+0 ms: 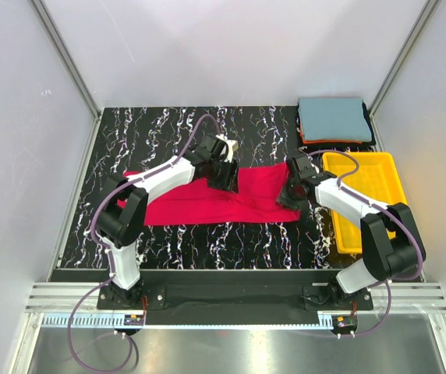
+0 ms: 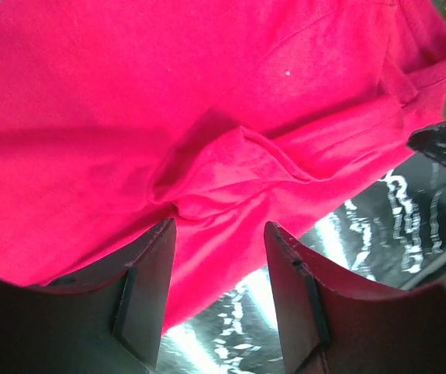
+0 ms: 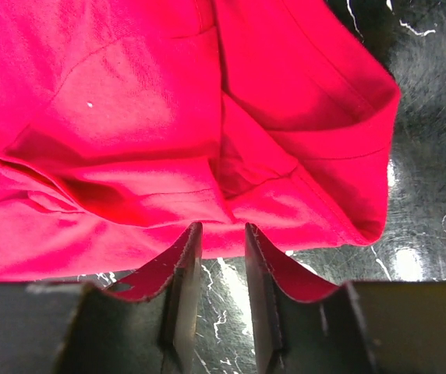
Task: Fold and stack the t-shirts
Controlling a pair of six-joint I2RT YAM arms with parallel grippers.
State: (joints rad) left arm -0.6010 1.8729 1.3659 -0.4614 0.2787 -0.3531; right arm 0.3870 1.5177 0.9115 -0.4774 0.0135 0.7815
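Looking past the left gripper [image 2: 219,226], finding it released, jaws standing apart and grasping nothing, with a raised pucker of the red t-shirt [image 2: 207,117] lying just beyond the tips. Seeing the right gripper [image 3: 223,227] likewise let go, jaws narrowly parted at the cloth's near hem and pinching nothing. Noting the red t-shirt lying stretched crosswise on the black marbled table [image 1: 168,132], between both arms. Spotting the grey-blue t-shirt [image 1: 334,118] sitting folded in the far right corner, topping an orange t-shirt [image 1: 324,142], just behind the yellow tray [image 1: 363,179].
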